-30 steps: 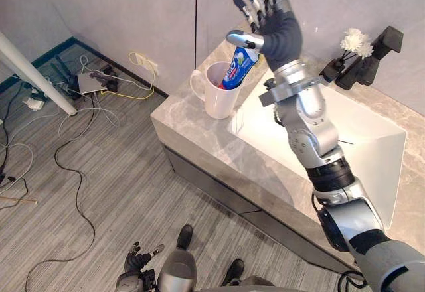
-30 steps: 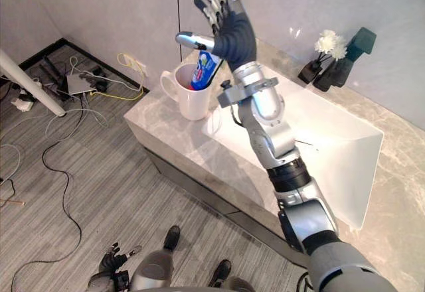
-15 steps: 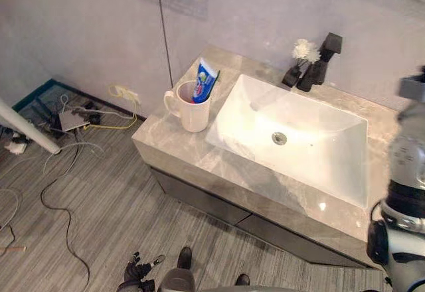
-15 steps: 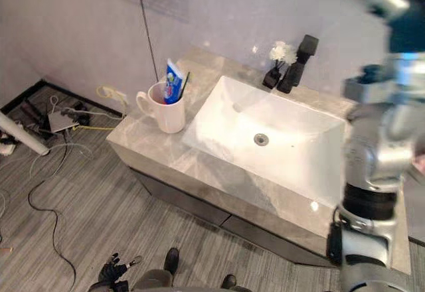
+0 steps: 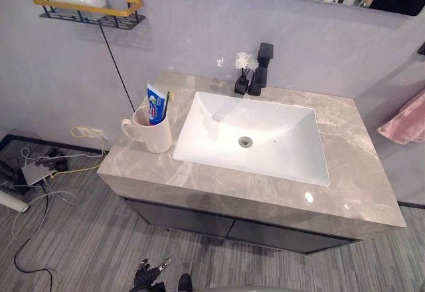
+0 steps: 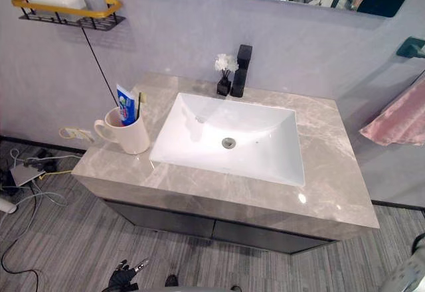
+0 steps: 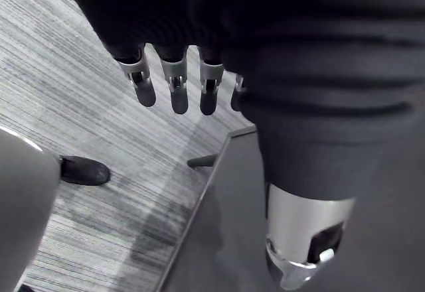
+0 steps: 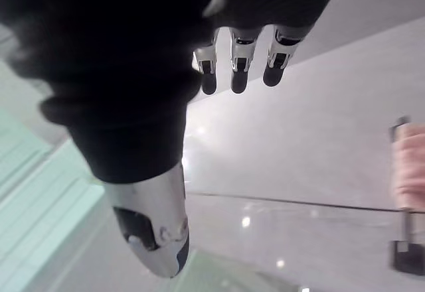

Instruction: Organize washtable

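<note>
Toothpaste (image 5: 156, 103) upright in mug (image 5: 155, 139) (sink (image 5: 279, 147) just beside).

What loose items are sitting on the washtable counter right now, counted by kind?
Mug: 1
Toothpaste tube: 1, standing in the mug
Thin handle, likely a toothbrush: 1, also in the mug
Vase of white flowers: 1, beside the faucet
Total: 4
</note>
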Motion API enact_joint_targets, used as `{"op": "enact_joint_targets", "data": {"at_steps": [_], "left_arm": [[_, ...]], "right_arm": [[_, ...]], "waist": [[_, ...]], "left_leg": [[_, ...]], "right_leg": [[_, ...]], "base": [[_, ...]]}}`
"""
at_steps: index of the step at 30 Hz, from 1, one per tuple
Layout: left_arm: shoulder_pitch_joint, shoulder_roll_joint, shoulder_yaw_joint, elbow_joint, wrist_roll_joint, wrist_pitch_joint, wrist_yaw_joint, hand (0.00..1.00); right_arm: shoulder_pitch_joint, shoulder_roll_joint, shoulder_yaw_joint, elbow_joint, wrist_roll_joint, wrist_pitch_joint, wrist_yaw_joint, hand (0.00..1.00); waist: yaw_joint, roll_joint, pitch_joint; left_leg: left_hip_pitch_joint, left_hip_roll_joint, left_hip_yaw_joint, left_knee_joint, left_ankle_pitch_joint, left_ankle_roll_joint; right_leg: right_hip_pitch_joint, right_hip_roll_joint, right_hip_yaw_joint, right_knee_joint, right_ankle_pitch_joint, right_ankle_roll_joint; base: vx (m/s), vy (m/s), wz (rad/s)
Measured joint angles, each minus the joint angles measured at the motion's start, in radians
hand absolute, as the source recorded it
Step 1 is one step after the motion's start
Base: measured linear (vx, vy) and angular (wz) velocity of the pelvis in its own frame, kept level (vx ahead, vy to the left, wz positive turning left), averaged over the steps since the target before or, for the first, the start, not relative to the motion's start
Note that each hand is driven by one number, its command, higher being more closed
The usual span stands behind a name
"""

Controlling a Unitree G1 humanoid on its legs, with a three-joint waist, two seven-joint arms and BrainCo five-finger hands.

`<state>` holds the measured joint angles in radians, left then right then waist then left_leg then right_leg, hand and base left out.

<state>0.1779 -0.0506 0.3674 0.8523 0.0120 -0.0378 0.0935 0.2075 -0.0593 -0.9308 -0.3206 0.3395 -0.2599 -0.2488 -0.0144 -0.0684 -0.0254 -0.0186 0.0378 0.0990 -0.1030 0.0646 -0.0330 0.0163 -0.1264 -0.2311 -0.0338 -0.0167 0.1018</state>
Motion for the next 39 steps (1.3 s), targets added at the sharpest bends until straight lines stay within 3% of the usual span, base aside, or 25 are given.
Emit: {"op": "enact_joint_targets", "data": {"at_steps": [4,7,14,21,28,39], "left_arm": [[-0.004,-0.006,0.001,-0.002,0.000,0.010,-0.005,0.00],[-0.006,-0.016,0.001,-0.001,-0.002,0.013,-0.004,0.00],[-0.011,-0.029,-0.087,0.005,-0.019,0.023,0.000,0.00],[-0.045,-0.029,-0.141,0.044,-0.040,0.030,0.000,0.00],[-0.062,-0.024,-0.140,0.045,-0.040,0.025,-0.008,0.00],[-0.066,0.008,-0.142,0.074,-0.039,0.017,-0.032,0.00]], "right_arm": [[0.060,0.123,0.033,0.086,-0.024,0.050,-0.063,0.00],[0.098,0.145,0.101,0.166,-0.036,0.075,-0.100,0.00],[0.102,0.143,0.228,0.467,-0.030,0.114,-0.092,0.00],[0.092,0.139,0.265,0.861,0.025,0.161,-0.001,0.00],[0.082,0.135,0.289,1.040,0.025,0.210,0.126,0.00],[0.011,0.118,0.386,1.257,-0.022,0.248,0.211,0.00]], "waist": [[-0.001,0.004,-0.002],[-0.007,0.008,-0.002],[-0.021,0.027,0.003],[0.006,0.044,0.016],[0.029,0.042,0.045],[0.029,0.042,0.052]], "left_leg": [[0.012,0.002,0.018,0.000,-0.005,0.001],[0.034,0.002,0.037,0.000,-0.024,-0.002],[0.072,0.005,0.075,0.000,-0.042,-0.007],[0.104,0.009,0.094,0.000,-0.059,-0.008],[0.122,0.004,0.078,-0.001,-0.063,-0.011],[0.109,-0.019,0.033,-0.001,-0.062,-0.009]], "right_leg": [[0.002,-0.001,0.012,0.004,0.000,0.001],[0.017,-0.012,0.016,0.004,-0.008,0.000],[0.033,-0.013,0.045,0.013,-0.008,0.005],[0.058,-0.009,0.056,0.011,-0.021,0.009],[0.099,-0.012,0.032,0.001,-0.025,0.014],[0.104,-0.018,-0.008,-0.005,-0.032,0.021]], "base": [[-0.01,0.006,-0.11],[0.01,0.027,-0.15],[0.03,0.012,-0.16],[0.05,-0.006,-0.07],[0.04,-0.014,0.08],[-0.02,-0.013,0.11]]}}
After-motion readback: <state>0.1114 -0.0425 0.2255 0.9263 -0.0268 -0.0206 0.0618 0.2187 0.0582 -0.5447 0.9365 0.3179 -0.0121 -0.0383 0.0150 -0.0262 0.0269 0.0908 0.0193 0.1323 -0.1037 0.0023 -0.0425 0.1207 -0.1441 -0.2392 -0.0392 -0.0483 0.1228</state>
